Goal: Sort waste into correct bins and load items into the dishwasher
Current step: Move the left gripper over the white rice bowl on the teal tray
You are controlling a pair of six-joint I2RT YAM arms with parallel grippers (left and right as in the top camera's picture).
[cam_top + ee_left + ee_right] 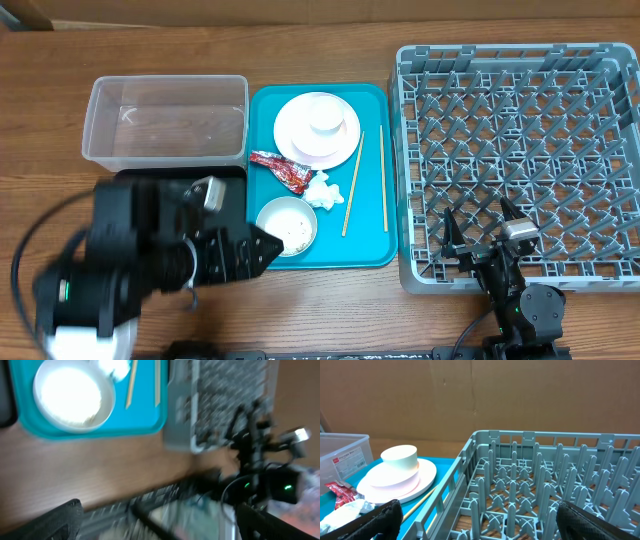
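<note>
On the teal tray (370, 240) sit stacked white and pink plates (300, 135) with a small cup (324, 120) on top, a red wrapper (280, 167), a white tissue (321, 190), a bowl (287, 225) holding rice grains, and two chopsticks (353, 180). My left gripper (265, 248) is open just left of the bowl; its wrist view is blurred, with the bowl (72, 395) above. My right gripper (480, 222) hangs open and empty over the front left corner of the grey dish rack (520, 130). In its view, the rack (545, 485) lies ahead and the plates (395, 480) to the left.
The clear tub (165, 120) stands behind the left arm. The black tray (232, 185) lies in front of it, mostly covered by the arm. Bare wooden table shows round the trays.
</note>
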